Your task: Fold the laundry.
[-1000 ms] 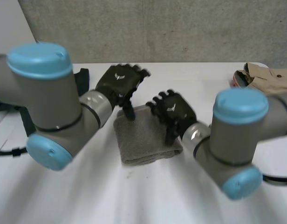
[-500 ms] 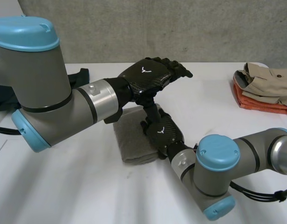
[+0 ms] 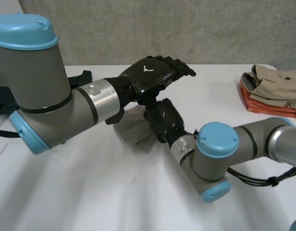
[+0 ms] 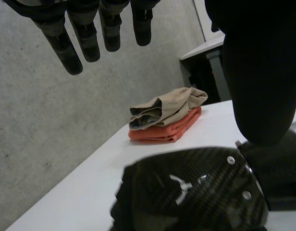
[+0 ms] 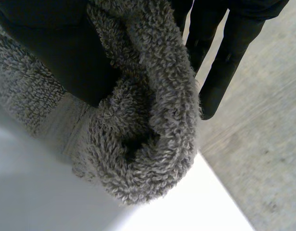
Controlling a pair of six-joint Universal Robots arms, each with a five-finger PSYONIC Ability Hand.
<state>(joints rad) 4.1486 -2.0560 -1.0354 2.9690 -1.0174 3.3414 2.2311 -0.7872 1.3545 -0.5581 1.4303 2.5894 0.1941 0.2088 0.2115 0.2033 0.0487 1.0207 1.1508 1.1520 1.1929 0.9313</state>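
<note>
A grey terry towel [image 3: 133, 132] sits bunched near the middle of the white table [image 3: 90, 192]. My right hand [image 3: 163, 119] grips its right side and is shut on it. In the right wrist view the thumb [image 5: 66, 57] presses into a rolled fold of the towel [image 5: 148, 144], with the fingers [image 5: 225, 57] behind the cloth. My left hand [image 3: 150, 76] hovers just above the right hand, open, touching nothing. In the left wrist view its fingers [image 4: 85, 33] hang straight over the back of the right hand [image 4: 186, 192].
A folded stack of beige and orange clothes [image 3: 272, 90] lies at the table's far right edge, also in the left wrist view [image 4: 162, 122]. A dark object [image 3: 83, 77] sits at the far left behind my left arm. A concrete wall stands beyond the table.
The right hand has closed on the towel's right side and gathered the flat folded towel into a bunch. The left hand moved to the right and now hovers above.
</note>
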